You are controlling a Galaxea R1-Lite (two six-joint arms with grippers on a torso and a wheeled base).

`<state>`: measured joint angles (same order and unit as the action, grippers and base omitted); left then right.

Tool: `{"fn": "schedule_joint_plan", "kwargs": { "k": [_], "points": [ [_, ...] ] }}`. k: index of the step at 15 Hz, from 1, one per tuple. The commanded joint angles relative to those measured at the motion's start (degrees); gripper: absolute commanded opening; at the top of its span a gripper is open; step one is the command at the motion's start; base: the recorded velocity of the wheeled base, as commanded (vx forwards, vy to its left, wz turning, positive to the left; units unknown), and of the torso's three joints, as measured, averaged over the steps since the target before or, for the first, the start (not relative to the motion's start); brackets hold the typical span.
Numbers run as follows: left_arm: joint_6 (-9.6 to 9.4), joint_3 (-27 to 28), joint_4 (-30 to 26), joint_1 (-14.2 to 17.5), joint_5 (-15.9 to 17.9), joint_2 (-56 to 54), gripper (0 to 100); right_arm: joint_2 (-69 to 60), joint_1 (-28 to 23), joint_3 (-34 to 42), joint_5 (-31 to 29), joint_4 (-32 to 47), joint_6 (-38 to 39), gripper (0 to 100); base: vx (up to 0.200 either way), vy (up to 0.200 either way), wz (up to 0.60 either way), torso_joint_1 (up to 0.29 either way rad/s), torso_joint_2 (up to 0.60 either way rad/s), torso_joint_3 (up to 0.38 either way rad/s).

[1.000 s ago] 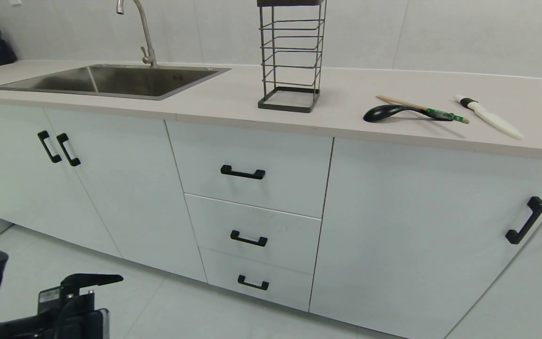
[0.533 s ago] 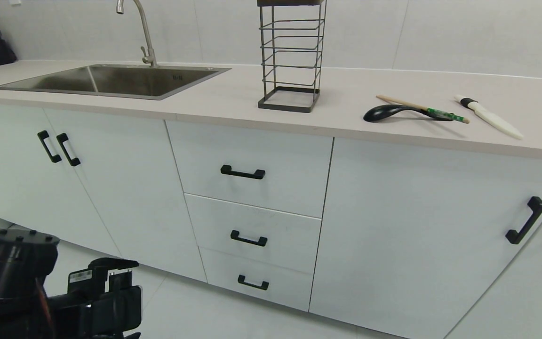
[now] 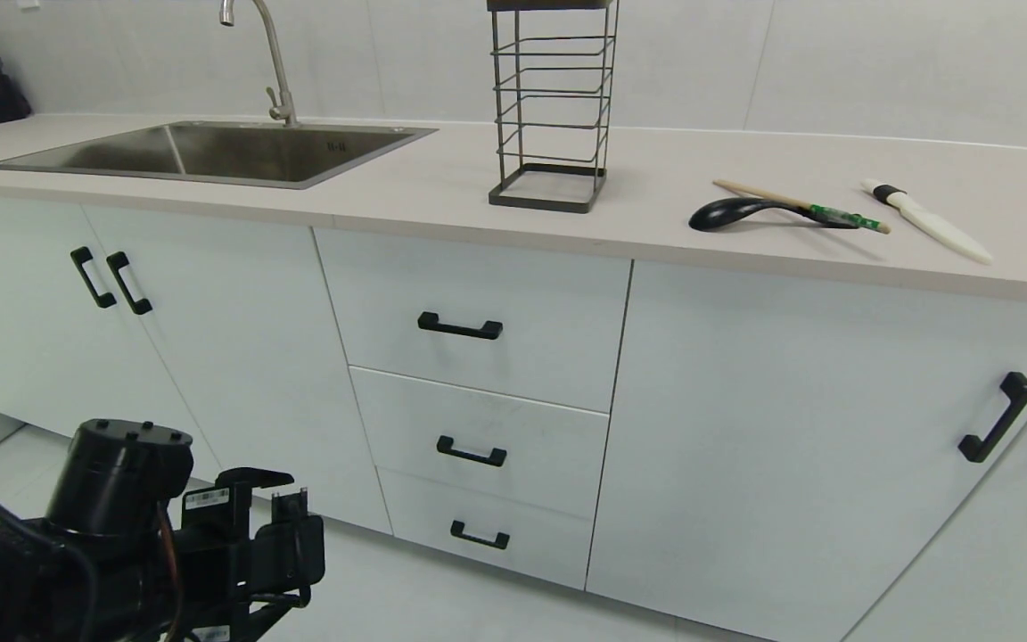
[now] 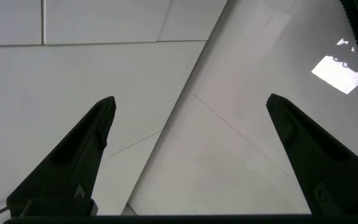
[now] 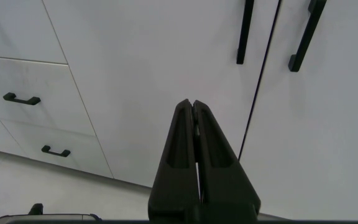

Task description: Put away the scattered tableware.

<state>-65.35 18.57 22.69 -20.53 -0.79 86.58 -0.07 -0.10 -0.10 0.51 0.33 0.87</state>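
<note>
On the countertop (image 3: 442, 192) at the right lie a black spoon (image 3: 729, 213), a wooden chopstick with a green band (image 3: 803, 207) and a white knife with a black collar (image 3: 928, 223). A black wire rack (image 3: 552, 107) stands upright mid-counter, nothing in it. My left arm (image 3: 130, 535) hangs low at the front left, well below the counter and far from the tableware. The left gripper (image 4: 190, 102) is open and holds nothing, with floor and cabinet base beyond it. The right gripper (image 5: 193, 104) is shut on nothing, facing the cabinet doors.
A steel sink (image 3: 210, 152) with a tap (image 3: 268, 53) is set into the counter at the left. Below the rack are three shut drawers, with the top drawer handle (image 3: 460, 327) black. Cabinet doors with black handles (image 5: 246, 31) flank them.
My left arm has come further into the head view from the bottom left and moved right, towards the drawers. The tableware, rack and camera have stayed put.
</note>
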Motion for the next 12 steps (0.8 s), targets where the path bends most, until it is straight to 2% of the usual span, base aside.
{"fn": "schedule_joint_plan", "kwargs": {
  "k": [1, 6, 9, 12],
  "points": [
    [0.4, 0.59, 1.31, -1.27, 0.0, 3.16, 100, 0.07, 0.01, 0.01, 0.02, 0.02, 0.01, 0, 0.0, 0.0, 0.0, 0.0, 0.0, 0.0],
    [0.58, 2.62, 2.01, -3.2, 0.79, 11.24, 100, 0.07, 0.01, 0.01, 0.02, 0.02, 0.01, 0, 0.0, 0.0, 0.0, 0.0, 0.0, 0.0],
    [0.58, 4.9, 2.36, -2.94, 1.41, 13.35, 100, 0.07, 0.01, 0.01, 0.02, 0.02, 0.01, 0, 0.0, 0.0, 0.0, 0.0, 0.0, 0.0],
    [0.67, 5.25, 10.62, -2.15, 2.46, 19.42, 100, 0.07, 0.01, 0.01, 0.02, 0.02, 0.01, 0, 0.0, 0.0, 0.0, 0.0, 0.0, 0.0]
  ]
}}
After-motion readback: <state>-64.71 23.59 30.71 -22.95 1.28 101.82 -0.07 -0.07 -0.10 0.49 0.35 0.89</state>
